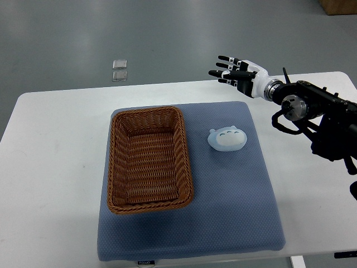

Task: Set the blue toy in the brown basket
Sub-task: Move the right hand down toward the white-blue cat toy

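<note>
A single top view looks steeply down from the robot's side, moderately far off. The desk (50,167) fills most of the frame; grey floor (167,33) spans the upper part.

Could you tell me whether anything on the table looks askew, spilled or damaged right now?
Nothing stands out. The brown basket sits upright and empty on the blue mat, the blue toy lies intact beside it, and the right hand hovers open beyond the mat.

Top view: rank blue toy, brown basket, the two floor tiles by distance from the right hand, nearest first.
From the right hand:
1. Blue toy, on the mat, below the hand.
2. Brown basket, left of the toy.
3. Floor tiles, beyond the table, far left.
The basket's near corner is clearly nearer than the tiles.
</note>
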Tool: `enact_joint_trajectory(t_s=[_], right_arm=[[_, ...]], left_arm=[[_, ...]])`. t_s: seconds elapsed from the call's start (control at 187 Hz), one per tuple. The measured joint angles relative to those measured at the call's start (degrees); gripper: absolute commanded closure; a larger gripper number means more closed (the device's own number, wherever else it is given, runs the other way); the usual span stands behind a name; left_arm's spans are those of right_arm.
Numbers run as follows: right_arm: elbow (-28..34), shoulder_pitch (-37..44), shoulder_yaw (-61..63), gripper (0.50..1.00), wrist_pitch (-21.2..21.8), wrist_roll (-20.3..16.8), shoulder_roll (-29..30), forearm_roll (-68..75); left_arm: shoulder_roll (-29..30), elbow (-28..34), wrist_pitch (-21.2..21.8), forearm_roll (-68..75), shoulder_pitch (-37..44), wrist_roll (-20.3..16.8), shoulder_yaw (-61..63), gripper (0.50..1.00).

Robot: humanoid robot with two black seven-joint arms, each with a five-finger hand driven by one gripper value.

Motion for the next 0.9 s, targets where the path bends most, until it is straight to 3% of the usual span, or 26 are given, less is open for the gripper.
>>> enact_joint_trajectory(t_s=[0.427,0.62,0.898], right_arm=[[0.23,-0.05,0.01,0.585,1.5,0.55,0.43,-3.81],[1.93,0.07,-0.14,0.587,1.52,4.39,-0.01,-15.75],[11.31,0.11,-0.83,0.587,3.73,8.85,-6.22,-44.62]], left_arm=[[0.0,0.07,0.0,-0.01,0.02,0.0,-0.01,0.5],[0.0,0.28,0.0,-0.03,-0.08,0.0,0.07,0.5],[0.0,0.12,0.0,-0.03,-0.1,0.0,0.07,0.5]])
